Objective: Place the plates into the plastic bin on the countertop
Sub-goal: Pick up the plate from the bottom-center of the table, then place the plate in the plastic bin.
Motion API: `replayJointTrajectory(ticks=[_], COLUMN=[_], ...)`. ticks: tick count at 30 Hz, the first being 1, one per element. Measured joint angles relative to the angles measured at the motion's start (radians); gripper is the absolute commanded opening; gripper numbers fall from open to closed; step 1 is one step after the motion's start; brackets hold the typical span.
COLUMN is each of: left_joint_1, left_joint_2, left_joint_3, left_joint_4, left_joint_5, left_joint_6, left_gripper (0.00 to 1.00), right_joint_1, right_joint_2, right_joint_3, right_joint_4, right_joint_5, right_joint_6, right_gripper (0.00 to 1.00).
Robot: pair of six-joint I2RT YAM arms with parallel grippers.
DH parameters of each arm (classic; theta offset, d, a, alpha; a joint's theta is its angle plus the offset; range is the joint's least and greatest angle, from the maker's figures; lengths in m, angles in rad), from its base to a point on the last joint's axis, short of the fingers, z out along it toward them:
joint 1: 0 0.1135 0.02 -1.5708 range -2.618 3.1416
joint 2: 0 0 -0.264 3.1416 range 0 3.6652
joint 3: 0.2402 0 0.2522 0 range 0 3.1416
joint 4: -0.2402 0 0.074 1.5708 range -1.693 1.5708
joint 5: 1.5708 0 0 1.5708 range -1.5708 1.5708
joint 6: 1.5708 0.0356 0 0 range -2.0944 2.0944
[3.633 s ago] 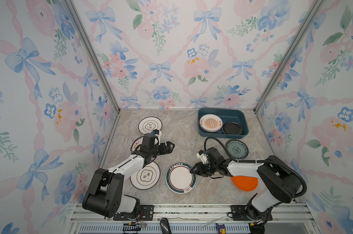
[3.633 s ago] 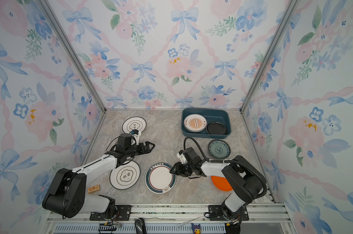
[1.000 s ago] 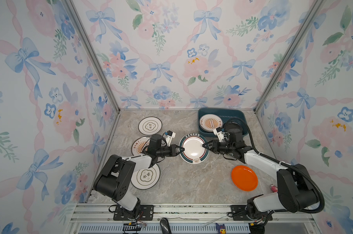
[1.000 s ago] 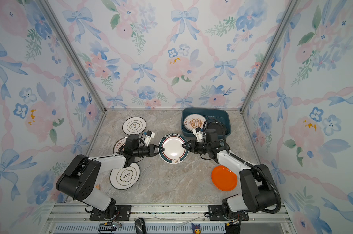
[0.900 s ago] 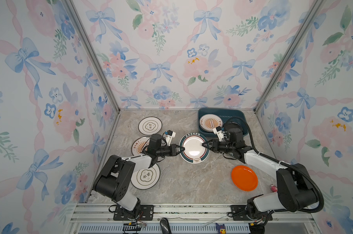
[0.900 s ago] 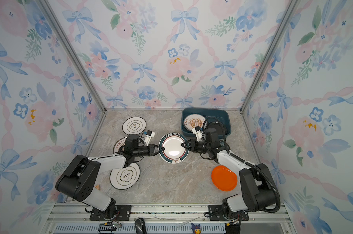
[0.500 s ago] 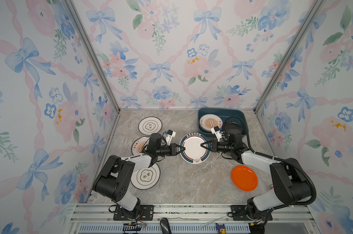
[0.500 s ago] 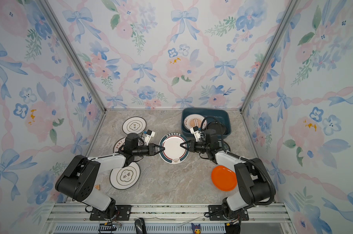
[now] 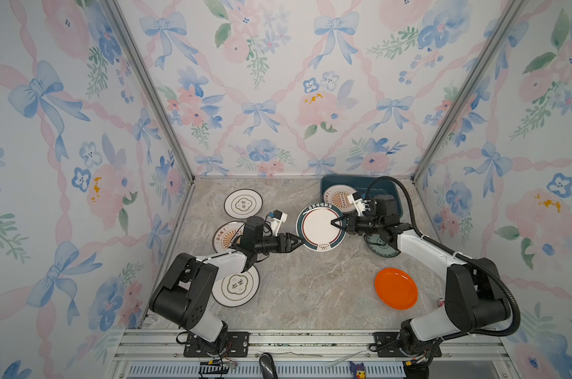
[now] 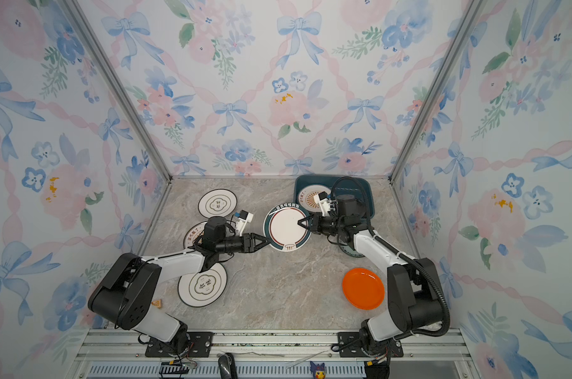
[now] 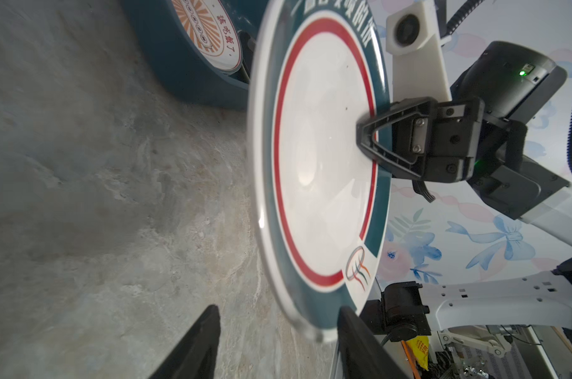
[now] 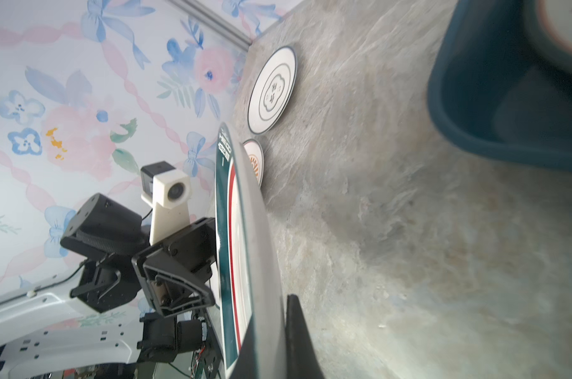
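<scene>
Left gripper (image 9: 297, 243): open. Its jaws stand on either side of the near edge of the teal-rimmed plate (image 9: 320, 226) without pinching it. A second ago it was clamped on that edge.
Right gripper (image 9: 335, 223): closed on the opposite rim of that plate, with one finger lying over the white face. It has shut within the last second.
Teal-rimmed plate: held clear of the counter (image 9: 294, 295) between the two arms, close to the near left corner of the plastic bin (image 9: 329, 181). It now appears to be carried by the right gripper alone.
What changed: the plate has passed from the left arm to the right, so the handover looks complete.
What it means: the right arm, which is the one next to the bin, can likely swing the plate in once the left gripper backs off.
Plastic bin: at the back right of the counter. A sunburst plate (image 9: 338, 197) lies in it, and the right arm hides the rest of its floor.
Still on the counter: an orange plate (image 9: 396, 288), a blue-green plate (image 9: 381, 247) partly under the right arm, two emblem plates (image 9: 243, 204) (image 9: 235, 286), and a sunburst plate by the left arm (image 9: 225, 234).
</scene>
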Motion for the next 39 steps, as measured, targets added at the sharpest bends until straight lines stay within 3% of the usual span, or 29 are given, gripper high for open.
replayJointTrajectory(ticks=[4, 10, 18, 29, 39], left_joint_1=[0.007, 0.03, 0.039, 0.039, 0.039], left_joint_2=[-0.04, -0.08, -0.14, -0.149, -0.167], left_joint_3=[-0.01, -0.03, -0.063, -0.073, -0.074], left_joint_4=[0.001, -0.022, -0.063, -0.082, -0.088], left_joint_5=[-0.016, -0.044, -0.078, -0.089, -0.096], left_joint_6=[0.004, 0.011, 0.029, 0.045, 0.049], left_gripper=[0.98, 0.98, 0.98, 0.98, 0.98], right_joint_1=[-0.078, -0.162, -0.248, -0.264, -0.257], right_joint_2=[0.005, 0.09, 0.319, 0.557, 0.66], right_joint_3=[0.101, 0.26, 0.443, 0.61, 0.657], right_joint_4=[-0.103, -0.196, -0.219, -0.217, -0.21], right_joint_5=[0.056, 0.123, 0.204, 0.246, 0.268], right_joint_6=[-0.002, 0.01, 0.09, 0.18, 0.229], right_gripper=[0.0, 0.0, 0.0, 0.0, 0.0])
